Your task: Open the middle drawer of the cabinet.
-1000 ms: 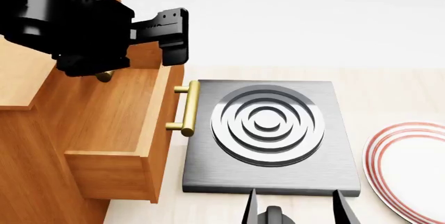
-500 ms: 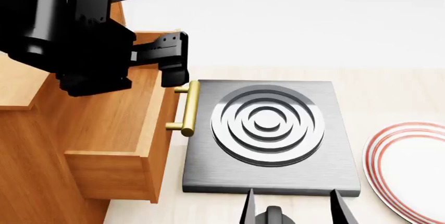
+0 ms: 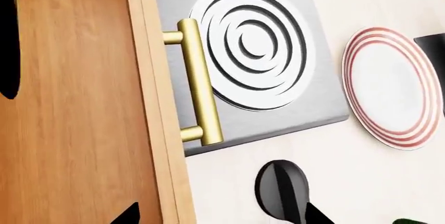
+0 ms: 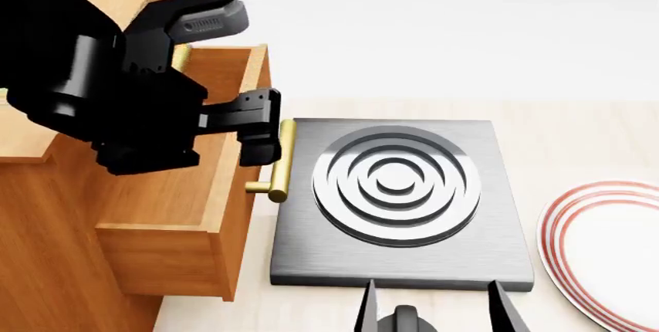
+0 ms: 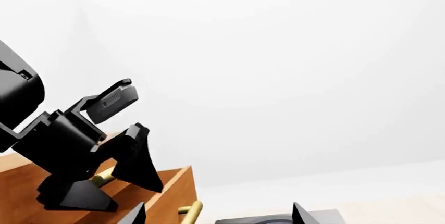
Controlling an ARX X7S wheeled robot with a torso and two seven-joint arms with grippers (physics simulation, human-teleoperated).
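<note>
Here the middle drawer (image 4: 190, 193) stands pulled well out of the cabinet (image 4: 42, 216), its open wooden box showing a bare floor and its flat front reaching over the edge of a grey stove plate (image 4: 402, 259) that lies on the pale counter (image 4: 576, 131) just beside the cabinet. The drawer's brass bar handle (image 4: 280, 164) sits on two posts and hangs above the plate's near-cabinet edge; in the left wrist view the same handle (image 3: 199, 81) runs along the drawer front with the plate's concentric silver rings (image 3: 254, 44) just past it. The left gripper (image 4: 231, 69) hovers above the drawer's front edge, over the upper end of the handle, touching nothing; its two black fingers are spread far apart, one raised high toward the cabinet top and the other reaching down near the handle's upper post. In the right wrist view the left gripper (image 5: 125, 130) shows the same wide gap between its fingers. The right gripper (image 4: 433, 309) hangs low on the side of the stove plate away from the wall, its two dark fingertips parted with nothing between them. A white plate with red rings (image 4: 607, 247) lies on the counter beyond the stove plate, well apart from the cabinet.
</note>
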